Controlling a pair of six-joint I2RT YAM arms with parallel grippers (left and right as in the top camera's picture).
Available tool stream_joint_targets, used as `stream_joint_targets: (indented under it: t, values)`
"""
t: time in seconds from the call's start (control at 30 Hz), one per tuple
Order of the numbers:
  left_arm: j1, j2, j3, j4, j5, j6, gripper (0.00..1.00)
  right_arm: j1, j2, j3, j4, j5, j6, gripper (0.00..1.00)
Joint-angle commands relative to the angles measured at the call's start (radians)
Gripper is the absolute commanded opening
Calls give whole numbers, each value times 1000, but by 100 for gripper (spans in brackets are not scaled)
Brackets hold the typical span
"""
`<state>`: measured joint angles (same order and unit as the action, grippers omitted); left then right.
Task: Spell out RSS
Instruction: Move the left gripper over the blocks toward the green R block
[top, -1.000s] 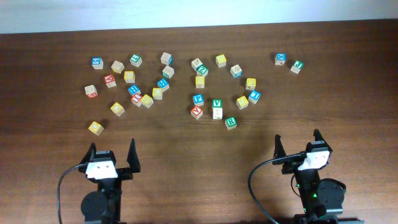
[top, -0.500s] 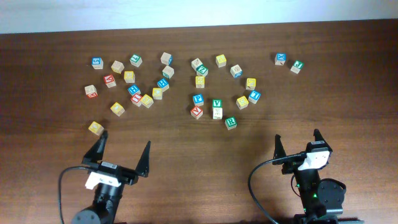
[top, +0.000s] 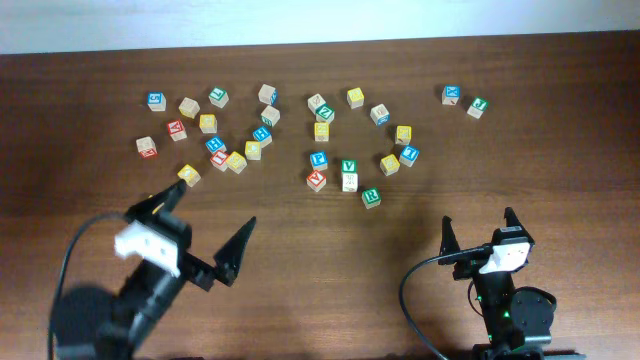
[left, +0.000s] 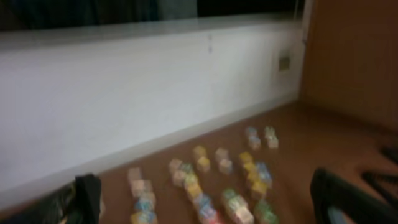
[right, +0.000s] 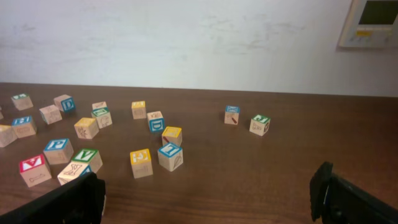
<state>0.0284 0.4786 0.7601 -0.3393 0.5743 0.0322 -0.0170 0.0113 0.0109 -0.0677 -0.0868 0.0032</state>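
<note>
left gripper (top: 212, 208) and right gripper (top: 478, 218) both gape open; one green r cube (top: 371, 197) lies on the table (top: 560, 180).

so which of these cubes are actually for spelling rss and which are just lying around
For the job:
- R cube, green border
- two of the yellow cubes, for the S's; the letters are too small to tell which two

Just lying about:
- V cube
- blue cubes
- red cubes
- the other yellow ones
</note>
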Motion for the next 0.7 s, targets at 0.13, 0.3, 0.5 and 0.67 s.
stream_joint_targets:
  t: [0.13, 0.3, 0.5, 0.67]
  values:
    - [-2, 341, 210, -424, 58, -17, 99, -3, -8, -5, -5, 2, 2, 98]
    - [-19, 501, 195, -641, -66, -17, 99, -3, -8, -5, -5, 2, 2, 98]
    - [-164, 377, -7, -631, -156, -136, 99, -3, -8, -5, -5, 2, 1, 98]
    - [-164, 257, -66, -569, -249, -312, 99, -3, -8, -5, -5, 2, 2, 98]
